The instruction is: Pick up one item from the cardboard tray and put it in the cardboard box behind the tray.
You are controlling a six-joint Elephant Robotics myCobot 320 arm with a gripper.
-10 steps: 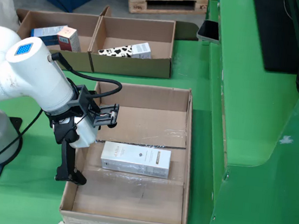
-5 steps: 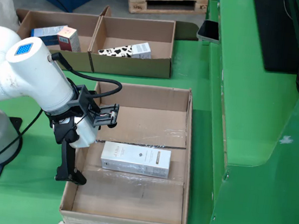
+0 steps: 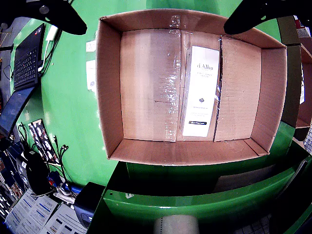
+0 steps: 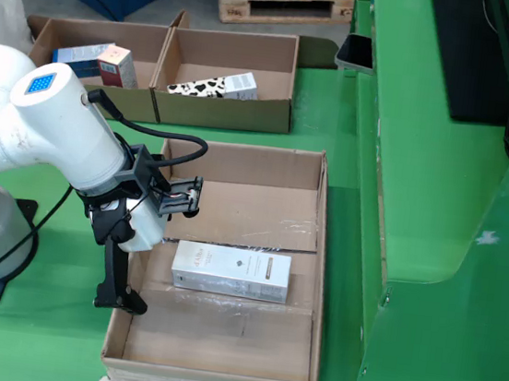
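Note:
A large open cardboard box (image 3: 109,92) (image 4: 316,254) sits on the green table. A long white "d'Alba" carton (image 3: 200,91) (image 4: 230,272) lies flat on its floor. My gripper (image 3: 156,22) (image 4: 152,248) hangs above the box's left wall in the fixed view, open wide and empty. Its black fingers (image 3: 58,14) show at the top corners of the gripper view. A two-compartment cardboard tray (image 4: 158,104) stands beyond the box. It holds a blue carton (image 4: 81,55), an orange-topped carton (image 4: 117,65) and a cow-patterned carton (image 4: 216,85).
A laptop (image 3: 27,56) and loose cables (image 3: 46,146) lie to the left in the gripper view. A tall green machine frame (image 4: 440,195) runs along the right of the box. A dark blue bin (image 4: 355,52) and a wooden pallet (image 4: 281,8) stand farther back.

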